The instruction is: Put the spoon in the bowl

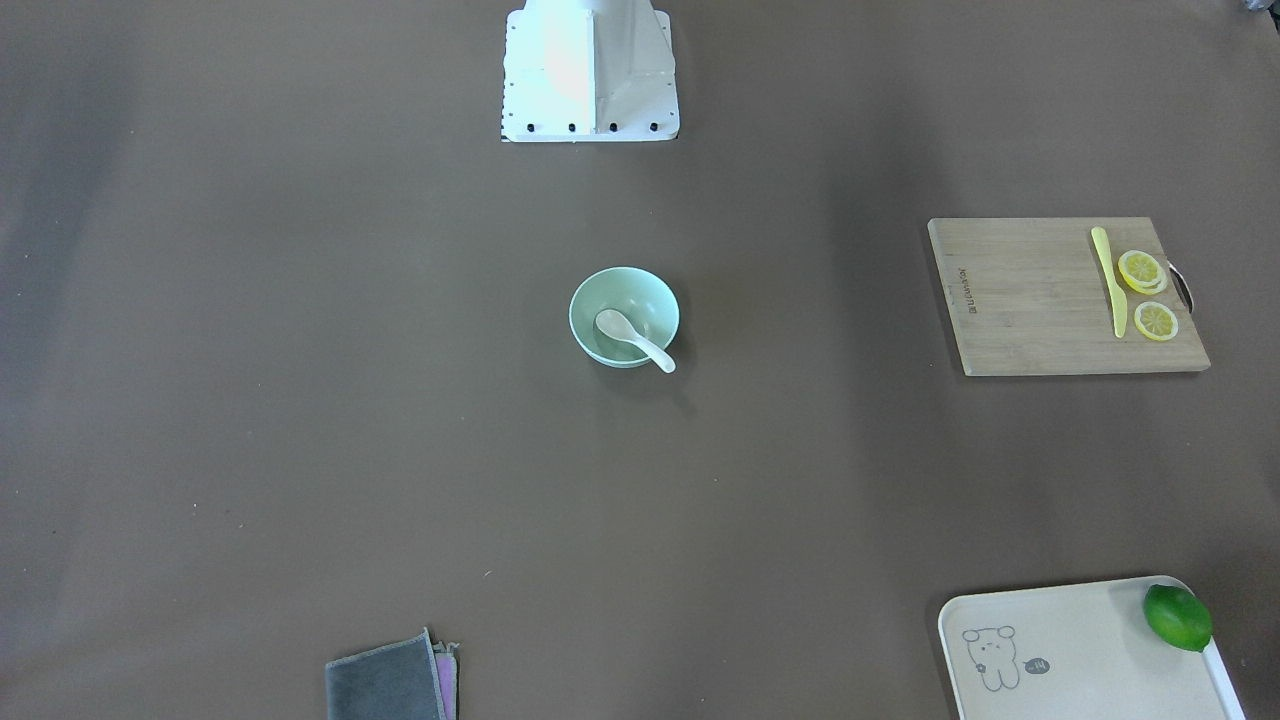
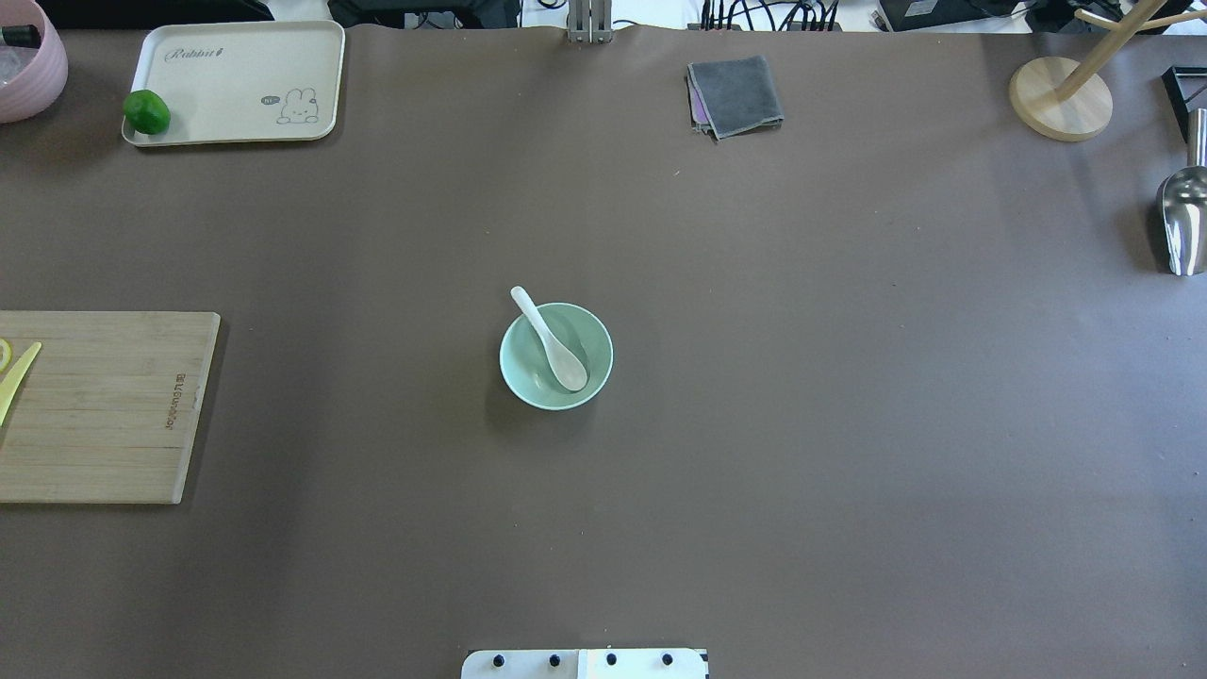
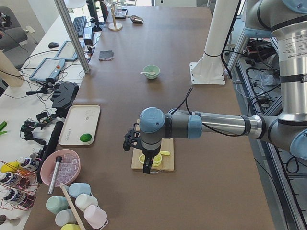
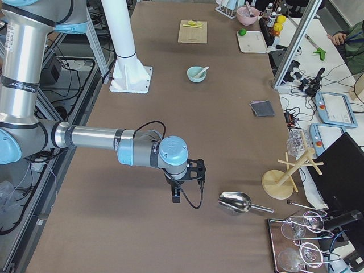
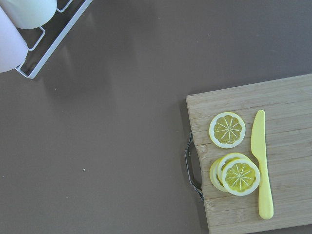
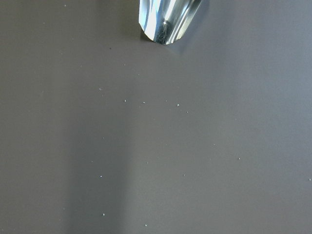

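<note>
The cream tray [image 2: 236, 66] is sitting at the table's far left corner, holding a lime [image 2: 146, 111] at its edge. The mint bowl [image 2: 592, 344] is standing mid-table, carrying the spoon [image 2: 556, 354] (glossy white, deep oval scoop), whose handle is leaning over the rim. The left gripper [image 3: 147, 167] and right gripper [image 4: 177, 195] are hanging well apart from it; I cannot tell how wide either is.

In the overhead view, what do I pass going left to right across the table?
The cutting board → bowl with the spoon in it → grey cloth → wooden stand → metal scoop. The tray and pink bowl overlap the board's span, so they are left out.
</note>
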